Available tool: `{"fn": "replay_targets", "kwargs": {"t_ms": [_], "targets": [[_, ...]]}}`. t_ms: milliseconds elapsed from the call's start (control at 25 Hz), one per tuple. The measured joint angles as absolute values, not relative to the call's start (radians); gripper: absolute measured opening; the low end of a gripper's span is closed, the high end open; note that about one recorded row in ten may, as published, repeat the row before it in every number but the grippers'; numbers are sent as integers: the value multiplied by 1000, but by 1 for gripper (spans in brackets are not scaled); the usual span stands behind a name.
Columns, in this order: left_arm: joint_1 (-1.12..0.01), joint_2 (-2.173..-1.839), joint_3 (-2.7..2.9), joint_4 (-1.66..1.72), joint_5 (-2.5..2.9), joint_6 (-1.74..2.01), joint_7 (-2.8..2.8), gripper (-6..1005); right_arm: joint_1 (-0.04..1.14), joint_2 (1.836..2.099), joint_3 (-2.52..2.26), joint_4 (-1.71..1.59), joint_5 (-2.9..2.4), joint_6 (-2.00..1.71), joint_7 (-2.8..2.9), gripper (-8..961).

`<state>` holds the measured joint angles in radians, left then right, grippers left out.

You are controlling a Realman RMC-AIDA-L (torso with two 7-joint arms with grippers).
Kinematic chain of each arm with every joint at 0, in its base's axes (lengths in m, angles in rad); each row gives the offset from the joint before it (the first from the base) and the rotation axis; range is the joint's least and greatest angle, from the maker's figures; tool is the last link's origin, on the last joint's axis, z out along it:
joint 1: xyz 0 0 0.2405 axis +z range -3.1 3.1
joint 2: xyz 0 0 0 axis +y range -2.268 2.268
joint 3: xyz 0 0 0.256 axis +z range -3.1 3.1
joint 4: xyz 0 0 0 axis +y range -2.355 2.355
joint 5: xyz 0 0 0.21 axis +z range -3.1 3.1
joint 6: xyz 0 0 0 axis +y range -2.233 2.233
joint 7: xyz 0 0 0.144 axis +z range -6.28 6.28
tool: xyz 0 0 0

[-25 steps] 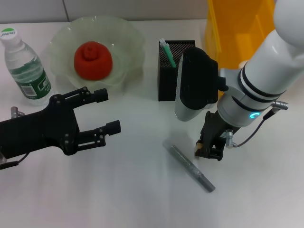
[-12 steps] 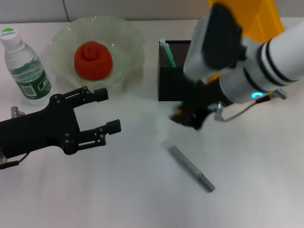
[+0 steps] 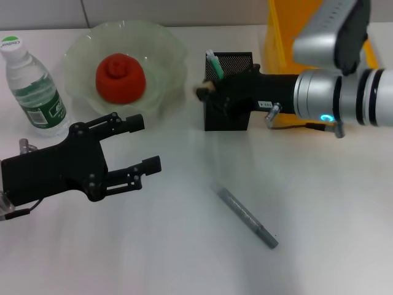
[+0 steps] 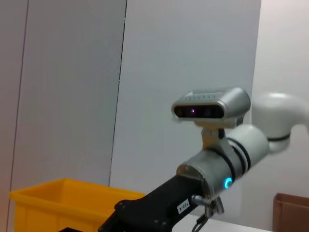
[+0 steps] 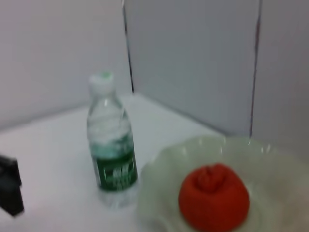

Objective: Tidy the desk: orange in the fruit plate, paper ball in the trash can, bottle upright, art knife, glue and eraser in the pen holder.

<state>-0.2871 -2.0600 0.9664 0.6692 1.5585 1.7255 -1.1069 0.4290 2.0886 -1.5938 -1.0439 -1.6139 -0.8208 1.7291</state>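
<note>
Right now the pen holder (image 3: pixel 228 92) holds a green-capped stick; the right gripper (image 3: pixel 206 91) sits at its rim, pinching a small pale thing, hard to identify. Left of the holder, the fruit plate (image 3: pixel 163 49) carries the orange (image 3: pixel 120 77), with the bottle (image 3: pixel 32 84) upright beyond. Below the holder, the knife (image 3: pixel 247 217) lies diagonally, pointing down-right. Further left, the left gripper (image 3: pixel 138 144) hovers, fingers spread wide.

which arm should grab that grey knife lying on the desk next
Probably the left. Its claw hangs open over the desk, with bare table between it and the art knife. The right claw is stretched over the pen holder, apparently holding something small.
</note>
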Motion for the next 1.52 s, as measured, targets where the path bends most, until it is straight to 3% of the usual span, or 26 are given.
{"fn": "replay_targets", "kwargs": {"t_ms": [600, 1520], "targets": [[-292, -2063, 966, 661, 1556, 1722, -1101, 787, 379, 2087, -1435, -638, -916, -1036, 996, 149], [-298, -2065, 969, 661, 1557, 1727, -1101, 787, 474, 2084, -1387, -447, -854, -1121, 810, 157]]}}
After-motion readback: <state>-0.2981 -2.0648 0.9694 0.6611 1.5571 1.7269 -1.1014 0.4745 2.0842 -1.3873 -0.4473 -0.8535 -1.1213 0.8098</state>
